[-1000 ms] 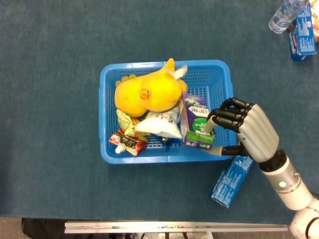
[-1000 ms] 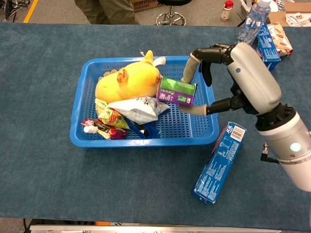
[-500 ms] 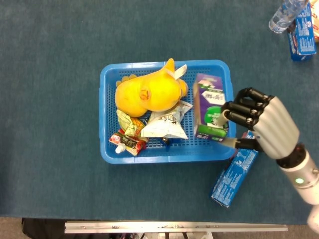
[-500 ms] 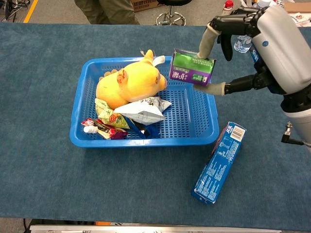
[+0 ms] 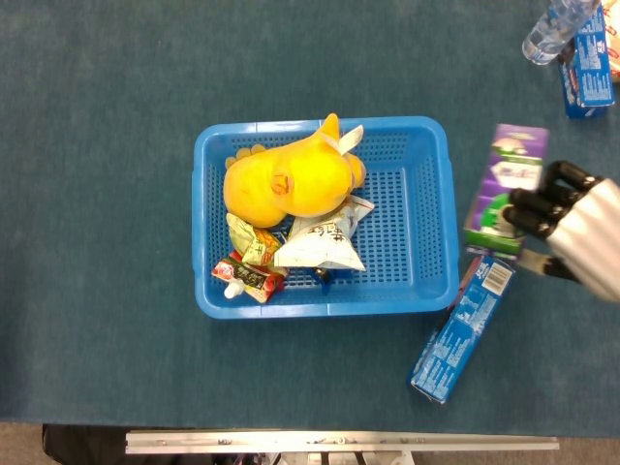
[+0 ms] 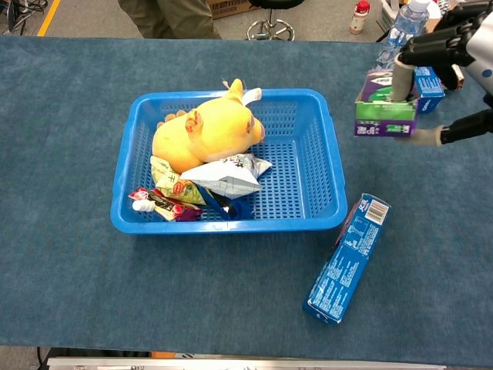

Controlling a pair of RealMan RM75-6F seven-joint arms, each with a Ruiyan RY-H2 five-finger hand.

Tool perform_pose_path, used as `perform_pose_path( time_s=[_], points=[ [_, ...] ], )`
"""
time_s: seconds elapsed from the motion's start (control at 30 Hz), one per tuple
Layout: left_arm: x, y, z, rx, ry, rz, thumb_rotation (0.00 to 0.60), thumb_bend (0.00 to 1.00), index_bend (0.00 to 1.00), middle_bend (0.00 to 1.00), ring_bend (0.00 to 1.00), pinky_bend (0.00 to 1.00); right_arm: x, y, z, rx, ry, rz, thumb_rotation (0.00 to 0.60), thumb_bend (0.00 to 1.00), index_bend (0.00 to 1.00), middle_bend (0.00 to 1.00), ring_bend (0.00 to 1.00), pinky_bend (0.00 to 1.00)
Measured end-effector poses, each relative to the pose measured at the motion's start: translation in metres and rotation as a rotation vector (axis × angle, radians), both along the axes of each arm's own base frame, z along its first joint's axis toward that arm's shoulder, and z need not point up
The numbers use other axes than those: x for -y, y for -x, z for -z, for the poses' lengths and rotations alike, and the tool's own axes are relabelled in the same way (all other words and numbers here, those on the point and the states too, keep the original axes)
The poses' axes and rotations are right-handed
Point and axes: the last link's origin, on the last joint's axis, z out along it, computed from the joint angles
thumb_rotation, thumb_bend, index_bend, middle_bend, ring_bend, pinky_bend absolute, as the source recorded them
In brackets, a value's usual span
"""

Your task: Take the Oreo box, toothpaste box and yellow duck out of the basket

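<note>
My right hand (image 5: 572,228) (image 6: 447,48) holds the purple and green toothpaste box (image 5: 506,184) (image 6: 383,114) in the air, to the right of the blue basket (image 5: 320,310) (image 6: 223,225) and outside its rim. The blue Oreo box (image 5: 462,329) (image 6: 347,258) lies flat on the table by the basket's front right corner. Inside the basket, the yellow duck (image 5: 286,179) (image 6: 204,132) lies at the back left, resting partly on snack packets. My left hand does not show in either view.
A white snack bag (image 5: 315,242) (image 6: 219,173) and a red packet (image 5: 247,278) lie in the basket in front of the duck. A water bottle (image 5: 552,29) (image 6: 400,31) and blue boxes (image 5: 586,63) (image 6: 426,81) stand at the table's far right corner, near the raised box.
My right hand lifted the toothpaste box out of the basket's right side and carried it rightwards over the rim. The duck and the Oreo box stayed where they were.
</note>
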Motion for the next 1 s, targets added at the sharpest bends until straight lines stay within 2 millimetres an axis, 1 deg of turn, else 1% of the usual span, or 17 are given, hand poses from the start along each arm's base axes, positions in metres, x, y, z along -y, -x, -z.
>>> perform_pose_path(
  time_s=[0.13,0.2,0.33,0.37,0.5,0.6,0.77,0.87,1.0],
  points=[
    [0.0,0.0,0.0,0.004,-0.002,0.0,0.6,0.36,0.31,0.31,0.29,0.51,-0.007,0.013,-0.016,-0.09,-0.001,0.051,0.6,0.0,0.71,0.72,0.75,0.51],
    [0.0,-0.001,-0.001,0.008,-0.004,0.001,0.6,0.36,0.31,0.31,0.29,0.51,-0.011,0.018,-0.02,-0.115,0.002,0.068,0.6,0.0,0.71,0.71,0.75,0.51],
    [0.0,0.0,-0.002,0.011,-0.007,-0.001,0.6,0.36,0.31,0.31,0.29,0.51,-0.017,0.024,-0.03,-0.151,0.007,0.091,0.6,0.0,0.69,0.67,0.72,0.51],
    [0.0,0.0,-0.002,0.011,-0.007,-0.001,0.6,0.36,0.31,0.31,0.29,0.51,-0.018,0.025,-0.032,-0.159,0.01,0.095,0.6,0.0,0.66,0.66,0.71,0.51],
    [0.0,0.0,-0.002,0.009,-0.006,0.0,0.6,0.36,0.31,0.31,0.29,0.51,-0.024,0.029,-0.041,-0.207,0.028,0.113,0.6,0.0,0.49,0.59,0.66,0.51],
    [0.0,0.0,-0.002,0.008,-0.005,0.0,0.6,0.36,0.31,0.31,0.29,0.51,-0.027,0.031,-0.048,-0.244,0.046,0.136,0.6,0.0,0.37,0.52,0.62,0.51],
    [0.0,0.0,-0.001,0.006,-0.004,-0.001,0.6,0.36,0.31,0.31,0.29,0.51,-0.029,0.035,-0.054,-0.283,0.055,0.17,0.6,0.0,0.28,0.41,0.55,0.51],
    [0.0,0.0,-0.002,0.007,-0.006,-0.001,0.6,0.36,0.31,0.31,0.29,0.51,-0.029,0.034,-0.055,-0.284,0.056,0.171,0.6,0.0,0.26,0.38,0.52,0.51],
    [0.0,0.0,-0.002,0.008,-0.008,-0.001,0.6,0.36,0.31,0.31,0.29,0.51,-0.028,0.033,-0.054,-0.275,0.055,0.166,0.6,0.0,0.26,0.37,0.47,0.51]
  ],
)
